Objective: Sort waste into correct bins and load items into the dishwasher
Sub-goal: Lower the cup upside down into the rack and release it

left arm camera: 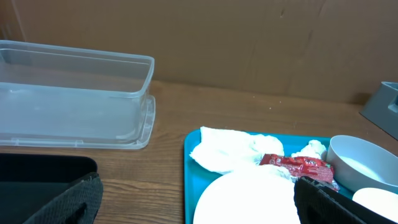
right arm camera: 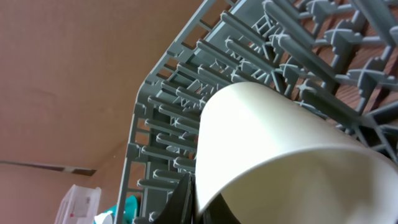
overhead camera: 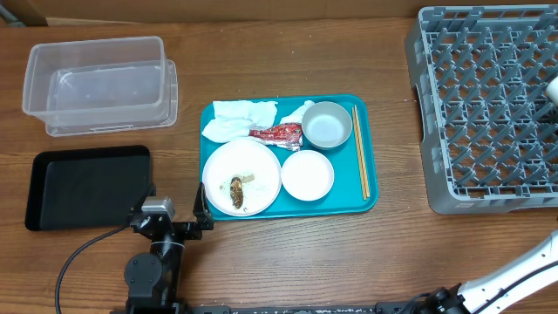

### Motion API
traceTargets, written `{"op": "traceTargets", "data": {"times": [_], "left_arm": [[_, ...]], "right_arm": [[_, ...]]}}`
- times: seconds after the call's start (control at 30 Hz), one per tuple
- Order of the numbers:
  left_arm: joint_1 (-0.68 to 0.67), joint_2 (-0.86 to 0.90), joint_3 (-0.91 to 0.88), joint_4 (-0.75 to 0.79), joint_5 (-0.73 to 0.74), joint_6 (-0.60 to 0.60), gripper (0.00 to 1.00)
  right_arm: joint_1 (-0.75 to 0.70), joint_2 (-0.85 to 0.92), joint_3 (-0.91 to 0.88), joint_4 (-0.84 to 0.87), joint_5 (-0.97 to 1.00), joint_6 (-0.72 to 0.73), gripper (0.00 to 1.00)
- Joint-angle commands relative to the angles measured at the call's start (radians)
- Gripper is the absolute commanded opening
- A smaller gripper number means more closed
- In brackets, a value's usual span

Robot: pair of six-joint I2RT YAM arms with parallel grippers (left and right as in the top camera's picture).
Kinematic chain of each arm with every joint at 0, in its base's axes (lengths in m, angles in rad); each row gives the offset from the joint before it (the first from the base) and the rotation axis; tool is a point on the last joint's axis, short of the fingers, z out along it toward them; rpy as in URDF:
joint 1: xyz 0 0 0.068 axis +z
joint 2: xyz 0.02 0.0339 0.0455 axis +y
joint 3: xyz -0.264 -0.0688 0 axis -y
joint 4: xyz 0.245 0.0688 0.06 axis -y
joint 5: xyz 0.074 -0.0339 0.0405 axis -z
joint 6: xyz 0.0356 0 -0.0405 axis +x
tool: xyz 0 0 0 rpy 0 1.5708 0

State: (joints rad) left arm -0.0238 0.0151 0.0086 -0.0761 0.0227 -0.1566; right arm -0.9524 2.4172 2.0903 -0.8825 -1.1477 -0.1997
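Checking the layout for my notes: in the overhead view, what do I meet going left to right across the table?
Clear rectangular plastic tub → large white round plate → smaller pinkish-white plate → wooden chopsticks → large grey plastic dish rack.

Tub (overhead camera: 100, 87) lies behind the shallow tray (overhead camera: 87, 187); serving tray (overhead camera: 349, 199) sits between them and the dish rack (overhead camera: 488, 105)
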Motion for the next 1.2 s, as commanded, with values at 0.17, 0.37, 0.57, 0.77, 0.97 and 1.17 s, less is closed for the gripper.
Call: {"op": "traceTargets", "data": {"times": [0.17, 0.37, 0.57, 0.77, 0.97, 1.17], "left_arm": [[0.008, -0.008, -0.004, -0.001, -0.004, 0.011, 1.0], [0.008, -0.008, -0.004, -0.001, -0.004, 0.011, 1.0], [0.008, -0.008, -0.004, -0.001, -0.004, 0.011, 1.0], [0.008, -0.008, -0.004, -0.001, -0.004, 0.011, 1.0], [0.008, -0.008, -0.004, -0.001, -0.004, 0.011, 1.0], [0.008, -0.008, -0.004, -0.001, -0.004, 0.011, 1.0]], "right_arm": [[-0.058, 0.031, -0.028, -0.066, 0.283, 0.1, 0.12], [-0.084, 0.029, -0.028, -0.112, 0.32, 0.1, 0.14], [-0.106, -0.002, -0.028, -0.127, 0.321, 0.108, 0.18], [-0.11, -0.073, -0.028, -0.134, 0.321, 0.13, 0.32], [-0.11, -0.156, -0.028, -0.118, 0.321, 0.237, 0.28], [-0.085, -0.281, -0.028, -0.071, 0.344, 0.262, 0.13]]}}
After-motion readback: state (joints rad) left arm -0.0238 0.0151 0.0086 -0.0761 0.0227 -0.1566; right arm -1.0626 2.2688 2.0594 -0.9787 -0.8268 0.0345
